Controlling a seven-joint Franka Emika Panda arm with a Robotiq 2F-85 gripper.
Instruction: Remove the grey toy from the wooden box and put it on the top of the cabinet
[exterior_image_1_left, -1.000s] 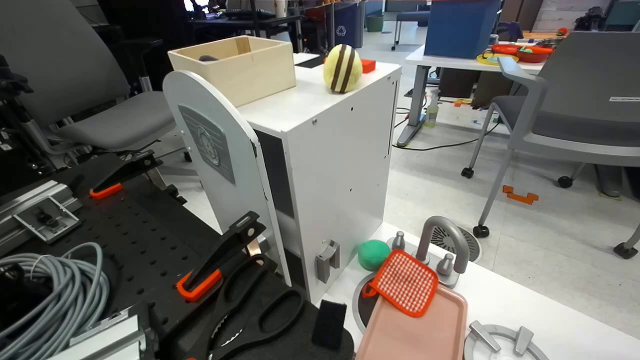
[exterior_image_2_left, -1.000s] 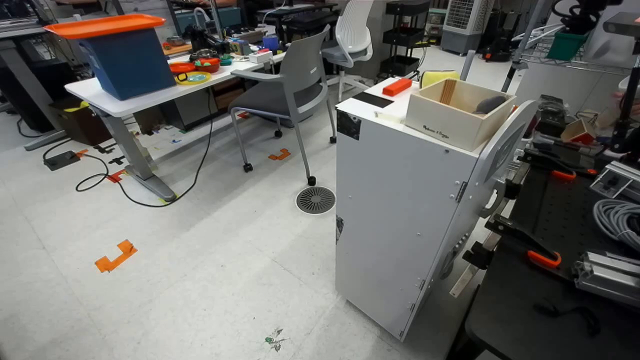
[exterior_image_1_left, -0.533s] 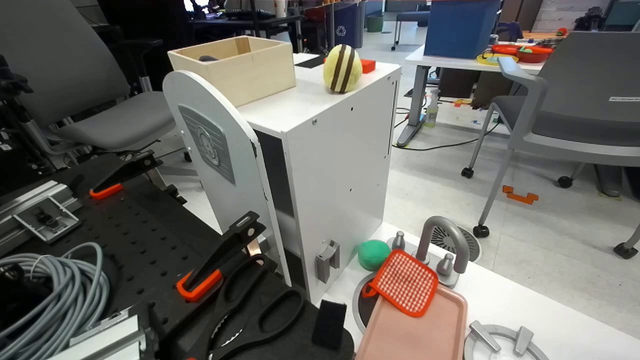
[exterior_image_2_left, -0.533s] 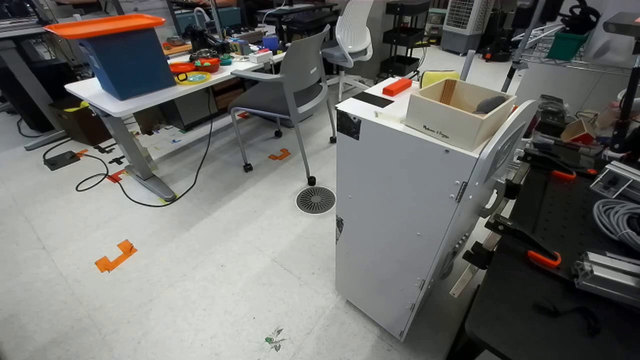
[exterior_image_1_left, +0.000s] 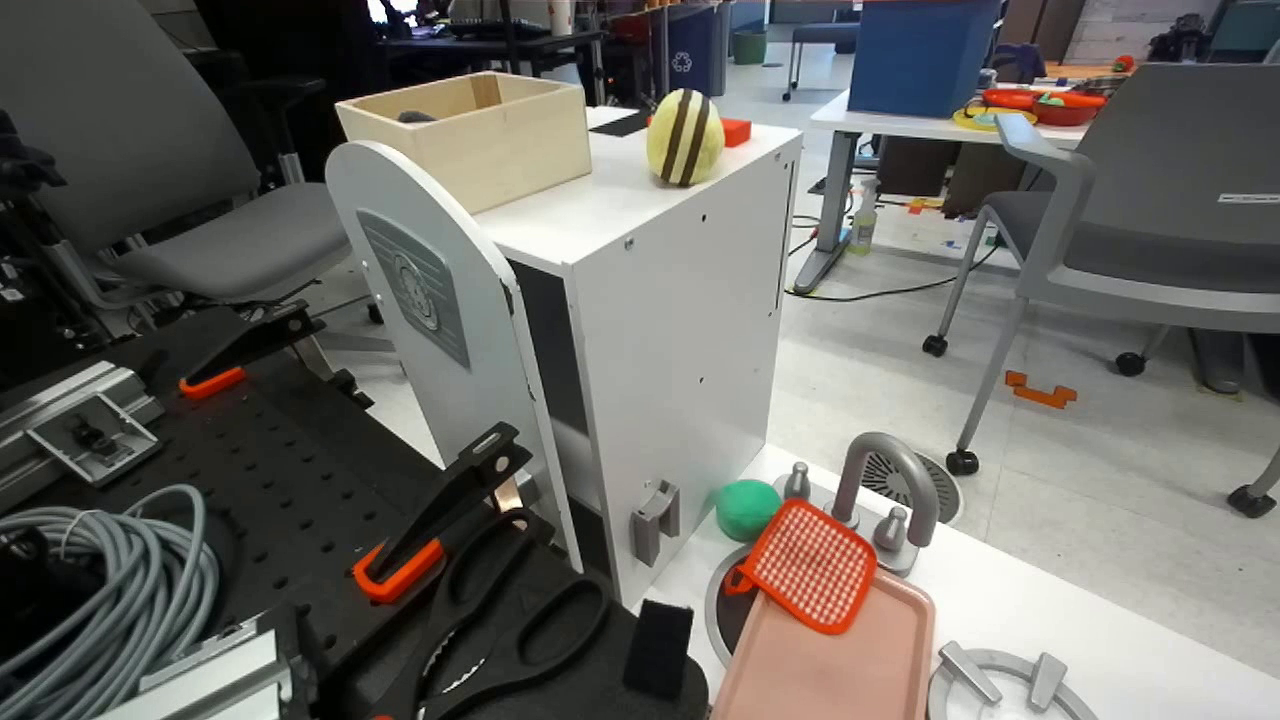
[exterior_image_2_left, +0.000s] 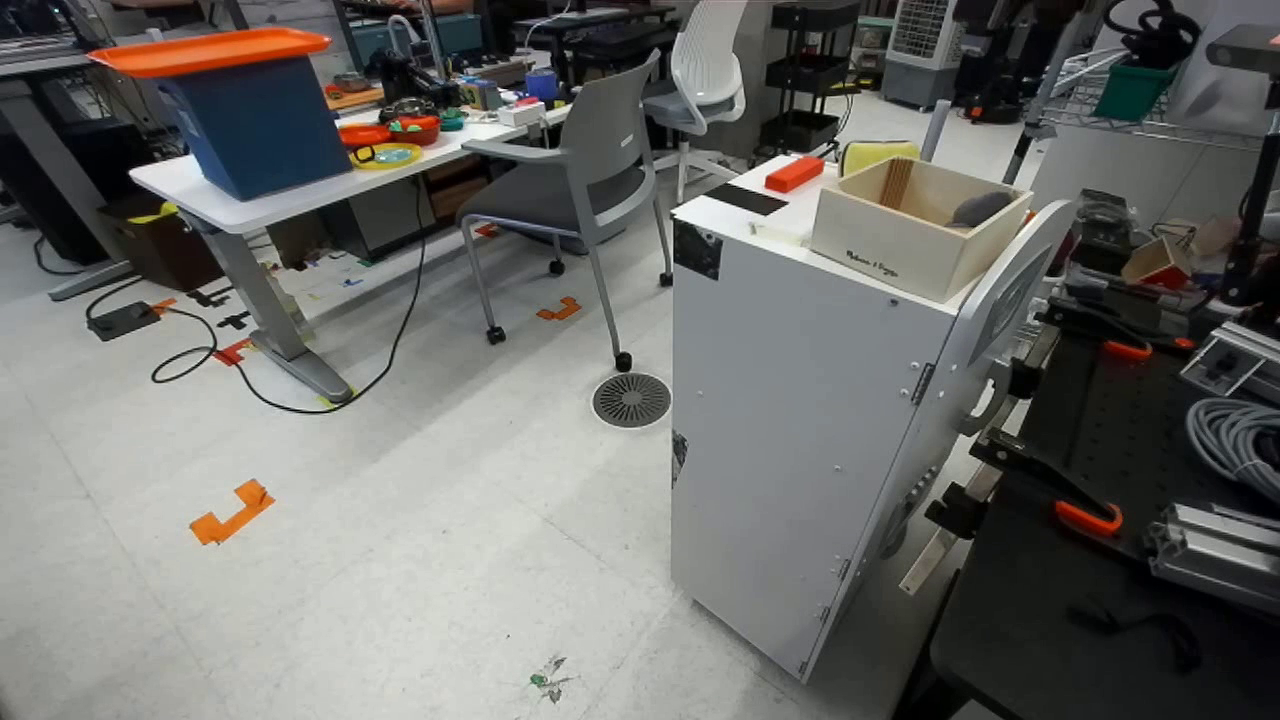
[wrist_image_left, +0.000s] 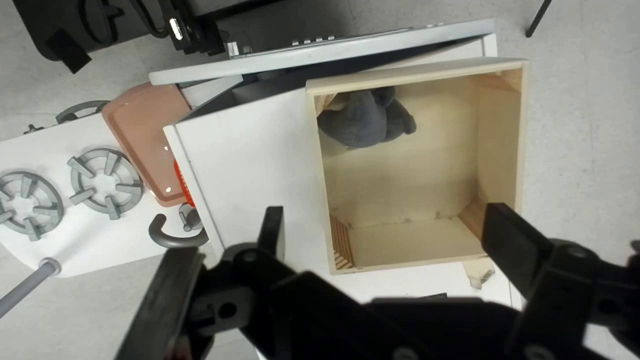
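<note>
The grey toy (wrist_image_left: 362, 120) lies inside the wooden box, in a corner, in the wrist view. It also shows partly above the box wall in both exterior views (exterior_image_1_left: 415, 117) (exterior_image_2_left: 980, 209). The open-topped wooden box (wrist_image_left: 420, 76) (exterior_image_1_left: 525, 145) (exterior_image_2_left: 880, 245) stands on top of the white cabinet (exterior_image_1_left: 680, 330) (exterior_image_2_left: 790, 430) (wrist_image_left: 245, 160). My gripper (wrist_image_left: 384, 220) is open and empty, above the box and cabinet top, with its fingers apart over the box's end away from the toy. The gripper is not clearly seen in the exterior views.
A yellow-and-dark striped toy (exterior_image_1_left: 686, 138) and a red block (exterior_image_2_left: 795, 174) are on the cabinet top beside the box. The cabinet's door (exterior_image_1_left: 440, 270) stands ajar, its rounded top rising beside the box. A faucet (exterior_image_1_left: 890, 470) and pink tray (exterior_image_1_left: 830, 650) are below.
A dark shape at the top edge of an exterior view, perhaps part of my arm, has moved left. The toy, box and cabinet have not moved.
</note>
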